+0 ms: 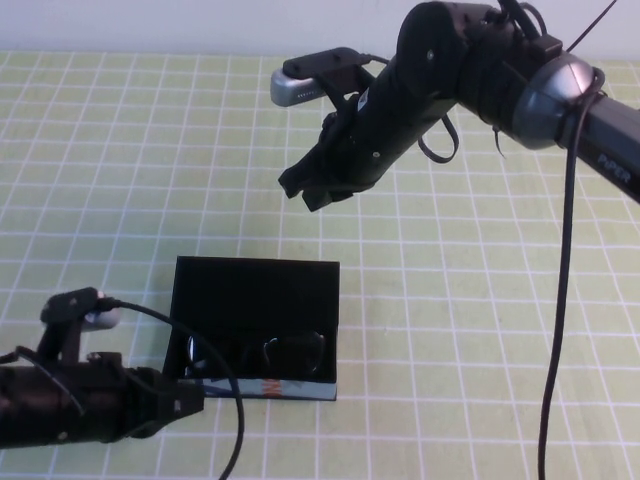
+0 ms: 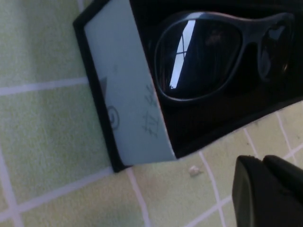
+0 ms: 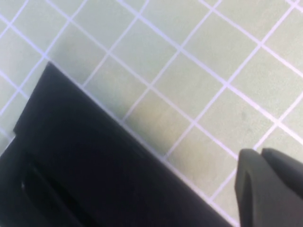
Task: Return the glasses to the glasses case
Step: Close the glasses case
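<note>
The black glasses case [image 1: 255, 300] lies open near the table's front, its lid laid flat toward the back. The black glasses [image 1: 258, 352] lie inside it behind the printed front edge [image 1: 265, 388]. In the left wrist view the glasses [image 2: 208, 56] fill the case [image 2: 128, 90], whose end wall is pale grey. My left gripper [image 1: 190, 402] moves shut and empty just above the table, just left of the case's front corner; it also shows in the left wrist view [image 2: 262, 163]. My right gripper [image 1: 305, 192] hangs shut and empty in the air above and behind the case, whose lid [image 3: 94, 161] shows in the right wrist view.
The table is covered by a green cloth with a white grid [image 1: 480, 300]. A black cable [image 1: 552, 330] hangs from the right arm down the right side. A small white crumb [image 2: 193, 171] lies on the cloth by the case.
</note>
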